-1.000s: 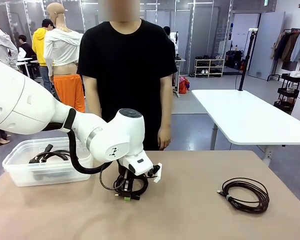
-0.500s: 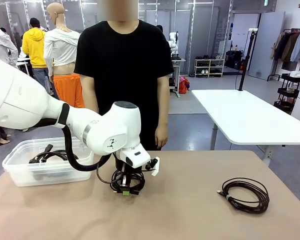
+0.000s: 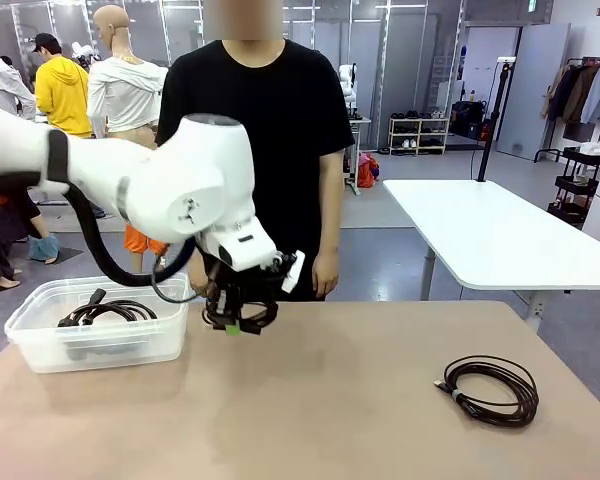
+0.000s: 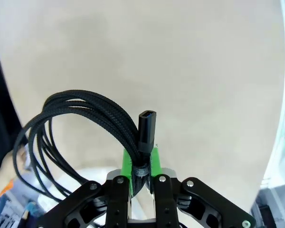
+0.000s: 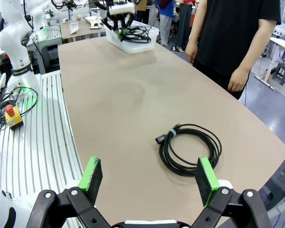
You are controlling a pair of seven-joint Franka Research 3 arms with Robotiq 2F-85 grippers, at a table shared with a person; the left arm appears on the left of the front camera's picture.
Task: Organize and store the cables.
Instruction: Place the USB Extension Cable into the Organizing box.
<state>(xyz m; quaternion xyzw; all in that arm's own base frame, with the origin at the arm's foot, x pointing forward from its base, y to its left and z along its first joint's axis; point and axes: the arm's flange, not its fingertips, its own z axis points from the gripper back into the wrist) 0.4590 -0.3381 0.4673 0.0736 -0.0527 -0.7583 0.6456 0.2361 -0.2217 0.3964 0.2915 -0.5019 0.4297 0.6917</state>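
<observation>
Grips one coiled cable in the clenched left tool, up off the worktop, just beside the clear bin holding a second cable; holds the right tool released above a third cable lying flat.

Braided black cable coil: pinched in my left gripper, loops hanging clear above tan tabletop. In my left wrist view, its black plug end stands upright just past green pads.

Second thin black cable, flat round coil: lies on tabletop at 4 o'clock from first, well apart. Plug end and small pale tie sit at its 9 o'clock edge.

Third black cable bundle: lies loose inside clear plastic bin, at 9 o'clock from first.
</observation>
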